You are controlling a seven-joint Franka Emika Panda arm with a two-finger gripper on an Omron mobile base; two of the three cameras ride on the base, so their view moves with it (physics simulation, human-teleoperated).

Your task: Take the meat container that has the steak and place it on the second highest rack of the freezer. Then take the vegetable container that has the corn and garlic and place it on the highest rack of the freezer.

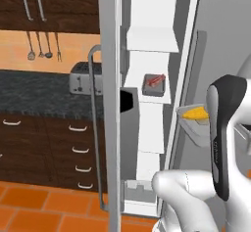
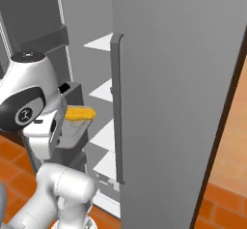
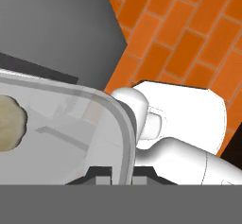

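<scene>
The freezer (image 1: 184, 55) stands open, showing its white shelves. The meat container (image 1: 154, 84) with the red steak (image 1: 156, 80) sits on the second highest rack (image 1: 158, 98), under the highest rack (image 1: 152, 42). My gripper (image 3: 124, 173) is shut on the rim of the clear vegetable container (image 3: 71, 124), held in the air in front of the shelves, lower than the steak's rack. The yellow corn (image 1: 196, 113) (image 2: 79, 113) lies in this container (image 2: 72, 135), and the pale garlic (image 3: 9, 124) rests on its floor. In both base views the arm hides the fingers.
The freezer door (image 1: 110, 104) with its black dispenser panel (image 1: 126, 101) stands edge-on to the left of the shelves. A wide grey door (image 2: 178, 102) hangs to the right. A toaster (image 1: 86, 79) sits on the dark counter (image 1: 34, 91). Orange tiles (image 3: 189, 38) cover the floor.
</scene>
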